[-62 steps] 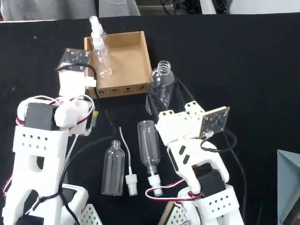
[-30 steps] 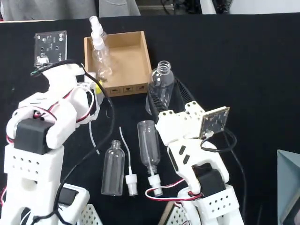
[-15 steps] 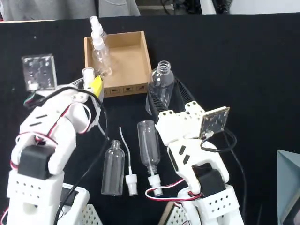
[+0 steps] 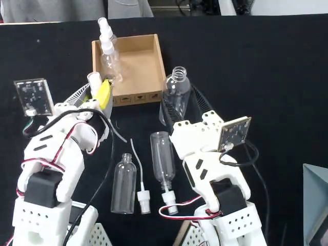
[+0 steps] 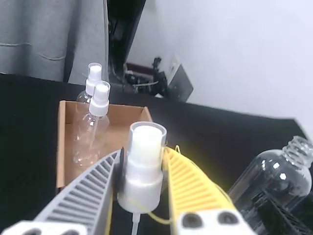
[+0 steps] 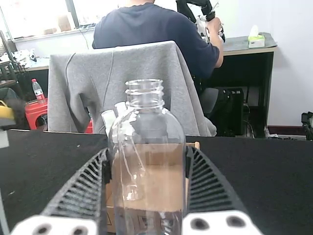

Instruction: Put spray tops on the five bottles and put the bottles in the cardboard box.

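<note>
Left gripper (image 5: 142, 164), closed on a spray top (image 5: 143, 147): both fingers press the white collar from opposite sides, nozzle end up, with the thin dip tube (image 5: 134, 226) hanging below. Right gripper (image 6: 146, 161), closed on an open bottle (image 6: 146, 147), which I hold upright by its body, the threaded neck clear above my fingers.

Handling, as I judge it: the spray top is light, hard plastic, and its smooth collar could twist or slip in a loose grip. The collar is the place to hold, since the tube is slender and would bend. The bottle looks thin-walled, clear and empty, so it is probably light, slick and easy to dent. A grip low on the body leaves the neck free for threading.

Position, seen from above: the bottle (image 4: 176, 92) in my right gripper (image 4: 179, 105) stands near my left gripper (image 4: 97, 88), off to its side toward the right arm and apart from it. The spray top (image 4: 95, 78) is not yet over the neck. The box (image 4: 156, 56) lies just beyond my left gripper and holds two capped bottles (image 4: 109, 54). Behind both grippers, toward the arm bases, two more bottles (image 4: 124, 183) lie flat with spare tops (image 4: 143, 197) by them.
</note>
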